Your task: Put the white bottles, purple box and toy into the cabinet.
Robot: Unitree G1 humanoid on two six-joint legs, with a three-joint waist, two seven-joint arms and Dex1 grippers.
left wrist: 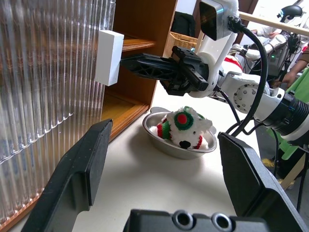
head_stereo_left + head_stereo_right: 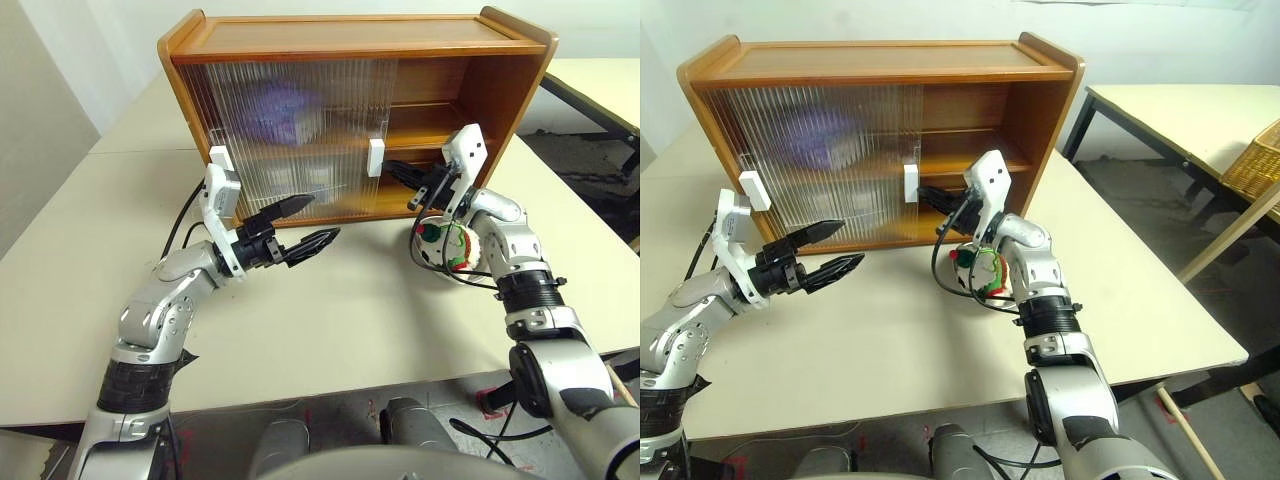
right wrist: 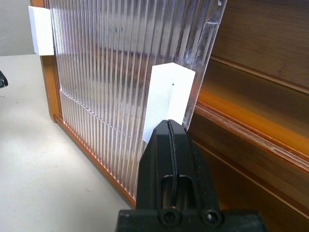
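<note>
The toy (image 1: 184, 127) sat in a metal bowl (image 1: 166, 146) beside the cabinet (image 2: 500, 80): soft, light, best pinched around its plush middle. The right gripper (image 3: 168, 126), pressed together, nosed the door's handle (image 3: 169, 99); the left gripper (image 2: 305, 224) hung spread, empty.

The wide orange-brown wooden cabinet (image 2: 355, 40) stands toward the far edge of the beige table (image 2: 330, 320), a purple tissue box (image 2: 283, 110) on its upper shelf behind the 2 ribbed doors, and the fluffy white plush toy (image 1: 186, 126) lies in a shiny metal bowl (image 1: 166, 145) before the cabinet's right end.
</note>
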